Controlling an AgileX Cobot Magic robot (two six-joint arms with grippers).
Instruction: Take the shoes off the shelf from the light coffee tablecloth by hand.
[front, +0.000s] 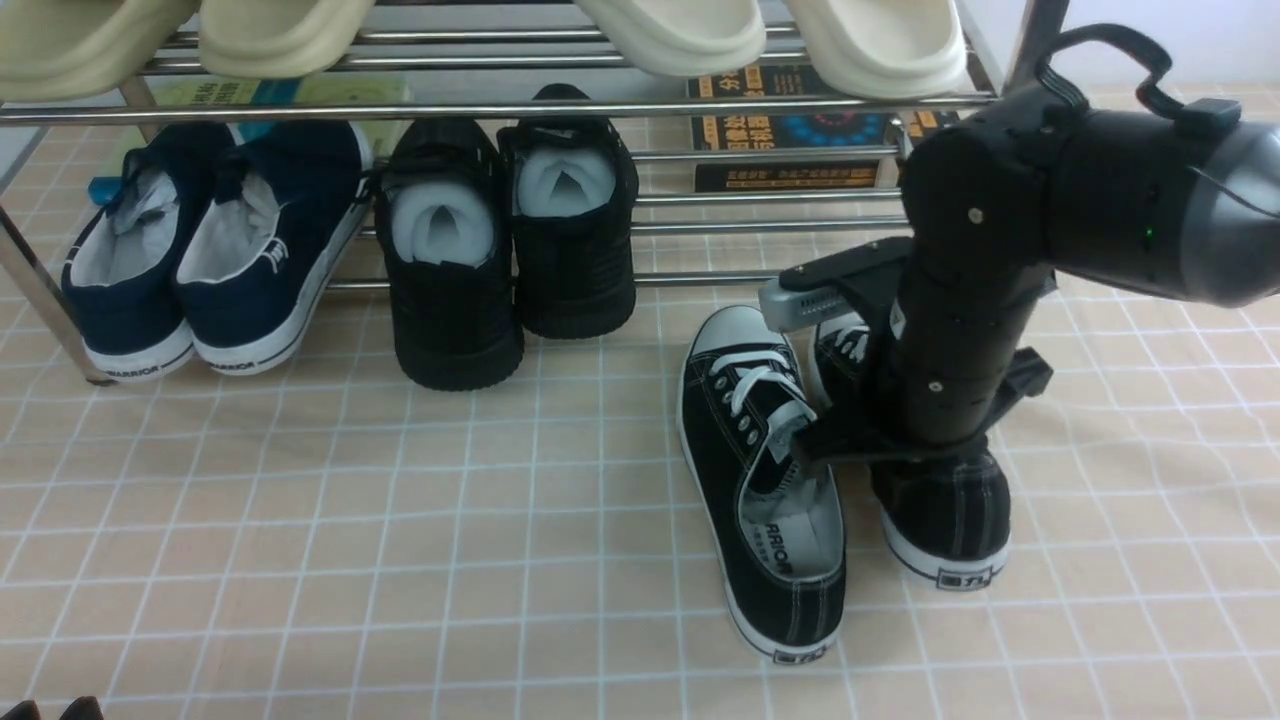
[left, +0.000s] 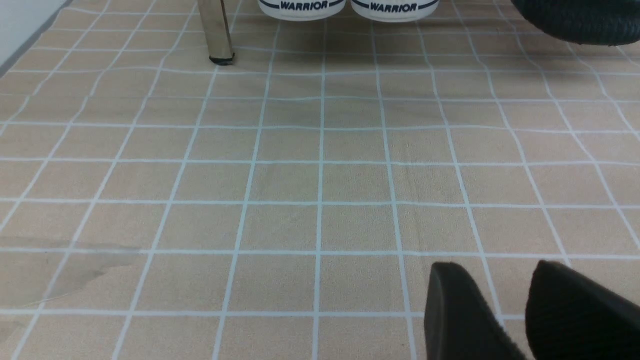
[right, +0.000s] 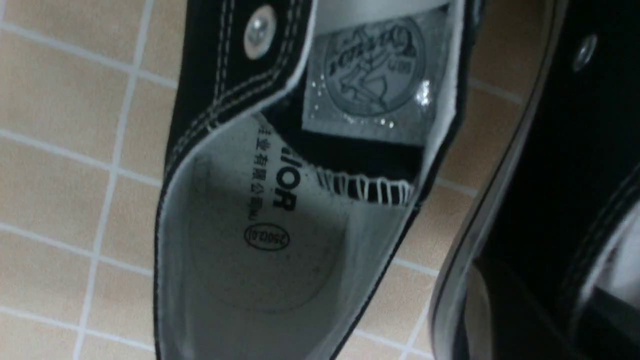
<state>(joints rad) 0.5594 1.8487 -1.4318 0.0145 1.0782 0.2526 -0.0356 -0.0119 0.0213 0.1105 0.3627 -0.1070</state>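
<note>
Right tool seems to straddle one black sneaker's side; whether clenched, I cannot tell. Both black sneakers lie right of centre in the front view; probably light, pliable canvas, best pinched by the collar.

The tan cloth, gridded with thin white lines, fills most of the view. A metal rack leg stands on it. Near the leg, two white shoe soles read "WARRIOR". Farther along is a dark shoe. Two black fingers stand apart over the cloth.
</note>
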